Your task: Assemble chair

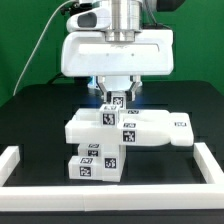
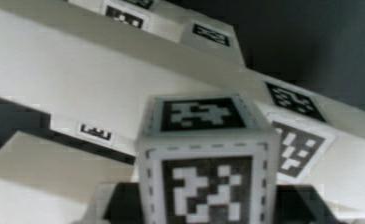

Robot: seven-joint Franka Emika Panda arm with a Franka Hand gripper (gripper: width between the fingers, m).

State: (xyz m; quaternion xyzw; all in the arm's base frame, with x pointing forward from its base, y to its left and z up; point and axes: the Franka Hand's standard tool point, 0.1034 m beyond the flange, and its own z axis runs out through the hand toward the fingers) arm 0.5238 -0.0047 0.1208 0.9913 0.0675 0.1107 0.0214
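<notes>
**Chair build: claw gripping a small tagged block at the stacked parts**

Arm first: the big white arm (image 1: 112,50) fills the upper half of the exterior view and reaches straight down to the middle of the black table (image 1: 30,110). A low white rail (image 1: 15,160) borders the table at the front and sides.

The chair (image 1: 125,130) is not yet a chair. Its matte-white parts sit in a cluster mid-table: a broad flat panel lies across, reaching toward the exterior view's right, and a chunky tagged piece (image 1: 95,165) stands in front of it, touching or joined to it; which, I cannot tell.

A small upright block (image 1: 116,100) with tags on its faces is held in the claw at the panel. In the wrist view this block (image 2: 205,160) fills the centre, with the panel's tagged edges slanting behind it.

By my reading, the step in hand is fitting this block at the panel. The fingers are on either side of the block, and the claw grips it. The next move likely calls for a square, vertical approach, since a tilted block would jam in its seat.

No containers are in view; nothing holds the parts but the table.
</notes>
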